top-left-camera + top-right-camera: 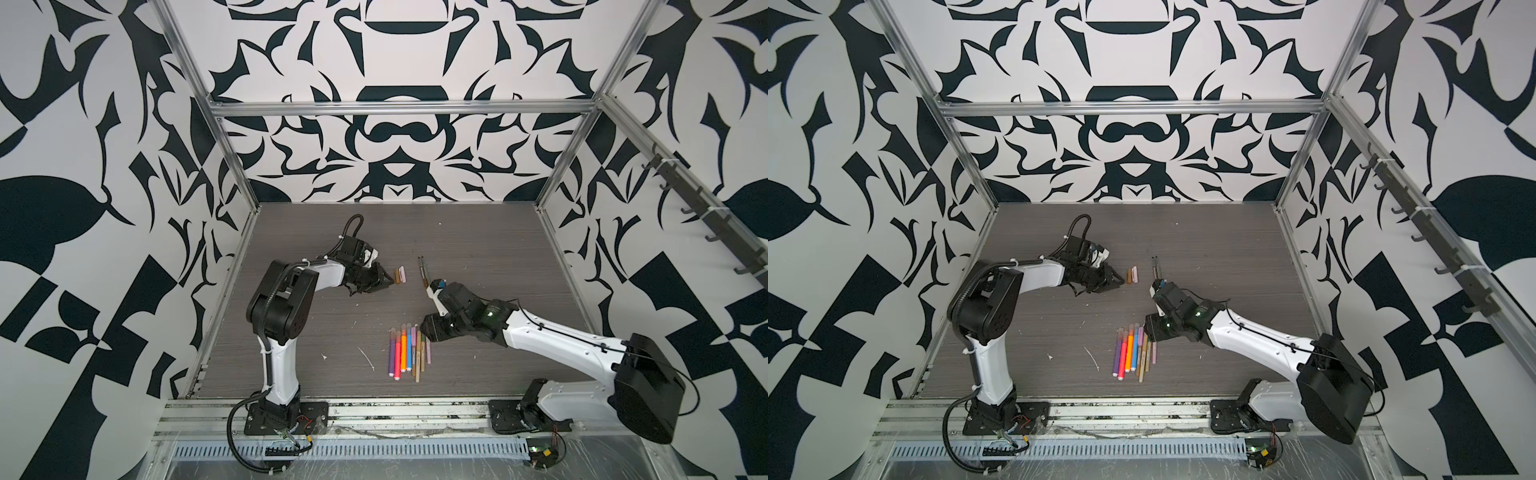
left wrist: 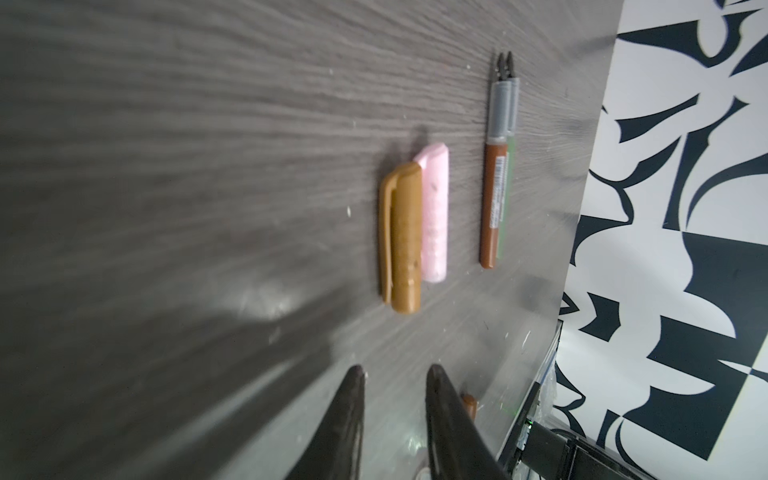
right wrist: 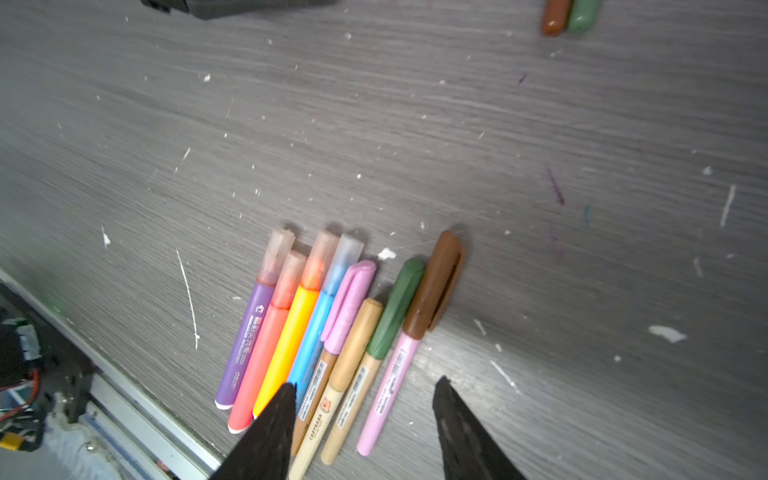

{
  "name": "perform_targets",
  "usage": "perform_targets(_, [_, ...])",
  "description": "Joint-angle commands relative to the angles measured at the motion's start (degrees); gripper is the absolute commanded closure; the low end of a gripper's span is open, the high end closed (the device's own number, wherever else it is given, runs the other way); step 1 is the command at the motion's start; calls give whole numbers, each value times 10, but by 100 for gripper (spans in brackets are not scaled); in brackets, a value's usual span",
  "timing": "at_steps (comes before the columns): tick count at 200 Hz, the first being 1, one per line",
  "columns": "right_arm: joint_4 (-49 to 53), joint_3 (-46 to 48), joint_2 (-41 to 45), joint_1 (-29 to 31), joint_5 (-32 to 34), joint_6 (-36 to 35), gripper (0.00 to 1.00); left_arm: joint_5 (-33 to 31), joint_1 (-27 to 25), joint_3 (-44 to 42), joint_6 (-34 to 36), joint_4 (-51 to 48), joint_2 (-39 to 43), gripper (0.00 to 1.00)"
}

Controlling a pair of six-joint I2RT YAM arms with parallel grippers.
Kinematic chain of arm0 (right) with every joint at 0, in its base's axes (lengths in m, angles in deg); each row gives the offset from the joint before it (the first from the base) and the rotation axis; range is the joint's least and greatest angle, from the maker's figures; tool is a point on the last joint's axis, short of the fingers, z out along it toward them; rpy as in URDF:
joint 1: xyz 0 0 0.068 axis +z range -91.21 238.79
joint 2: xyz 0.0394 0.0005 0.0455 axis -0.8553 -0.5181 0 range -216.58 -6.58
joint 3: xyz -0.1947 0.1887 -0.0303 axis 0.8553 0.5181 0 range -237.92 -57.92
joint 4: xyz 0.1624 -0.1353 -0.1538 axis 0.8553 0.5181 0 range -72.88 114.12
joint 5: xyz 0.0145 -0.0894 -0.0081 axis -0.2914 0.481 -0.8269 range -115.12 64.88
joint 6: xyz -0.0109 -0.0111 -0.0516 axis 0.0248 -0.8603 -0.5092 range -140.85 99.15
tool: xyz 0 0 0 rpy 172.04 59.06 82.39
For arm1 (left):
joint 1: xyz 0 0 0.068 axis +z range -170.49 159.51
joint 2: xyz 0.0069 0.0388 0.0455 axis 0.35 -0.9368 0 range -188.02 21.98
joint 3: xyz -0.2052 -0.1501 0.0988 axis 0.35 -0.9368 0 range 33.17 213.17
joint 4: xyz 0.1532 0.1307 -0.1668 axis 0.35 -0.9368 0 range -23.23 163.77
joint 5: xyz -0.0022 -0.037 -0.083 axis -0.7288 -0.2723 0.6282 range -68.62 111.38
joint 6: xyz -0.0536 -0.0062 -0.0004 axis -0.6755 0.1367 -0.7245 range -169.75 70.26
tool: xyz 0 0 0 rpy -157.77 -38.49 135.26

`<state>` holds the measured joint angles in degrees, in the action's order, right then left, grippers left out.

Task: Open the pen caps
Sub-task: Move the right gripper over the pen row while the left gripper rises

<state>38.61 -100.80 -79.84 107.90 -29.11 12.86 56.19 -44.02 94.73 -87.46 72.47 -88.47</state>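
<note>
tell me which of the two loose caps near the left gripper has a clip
The tan-brown cap; a clip runs along its side. The pink cap lying against it is plain, no clip showing.

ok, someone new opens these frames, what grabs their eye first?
First, the bright row of capped pens near the front middle of the table, with the right gripper open over it. Further back, a tan cap and a pink cap lie side by side in front of the open left gripper, next to two uncapped pens.
</note>
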Motion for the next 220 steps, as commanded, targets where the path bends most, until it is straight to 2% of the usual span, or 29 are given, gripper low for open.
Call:
perform_targets(1, [12,1,-2,39,72,38,44,-15,-1,-44,-9,36,48,73])
perform_targets(40, [31,14,-14,85,107,82,44,-54,-1,-115,-19,66,125,74])
perform_targets(53, [31,20,-18,94,109,92,45,-62,0,-129,-21,69,152,68])
perform_targets(103, [27,31,-33,108,117,116,45,-171,-1,-116,-8,-47,239,20])
perform_targets(106, [27,31,-33,108,118,117,45,-182,0,-116,-9,-52,245,7])
perform_targets(110, [28,32,-34,109,119,117,46,-197,-1,-116,-13,-59,255,2])
perform_targets(116, [28,32,-34,110,120,119,46,-210,-1,-116,-17,-67,270,2])
perform_targets(120, [28,32,-34,110,121,119,45,-219,-1,-117,-19,-70,280,6])
perform_targets(124, [28,33,-33,111,121,120,46,-229,0,-118,-18,-72,291,14])
perform_targets(131, [28,33,-34,111,122,121,46,-253,0,-119,-18,-76,311,35])
perform_targets(137, [28,33,-33,111,122,121,46,-272,-1,-121,-18,-80,329,45])
perform_targets(139, [28,33,-34,111,123,121,46,-277,0,-121,-19,-81,336,37])
perform_targets(142, [28,33,-33,111,123,122,46,-282,0,-122,-18,-80,344,8])
perform_targets(145, [29,33,-33,112,124,122,46,-284,-1,-123,-18,-80,352,0])
perform_targets(180, [28,34,-35,112,125,122,46,-324,-1,-106,6,-104,440,1])
perform_targets(199, [28,34,-40,113,126,123,46,-320,1,-101,23,-96,468,1])
perform_targets(220, [34,35,-41,113,131,129,46,-322,2,-87,-2,-115,486,1])
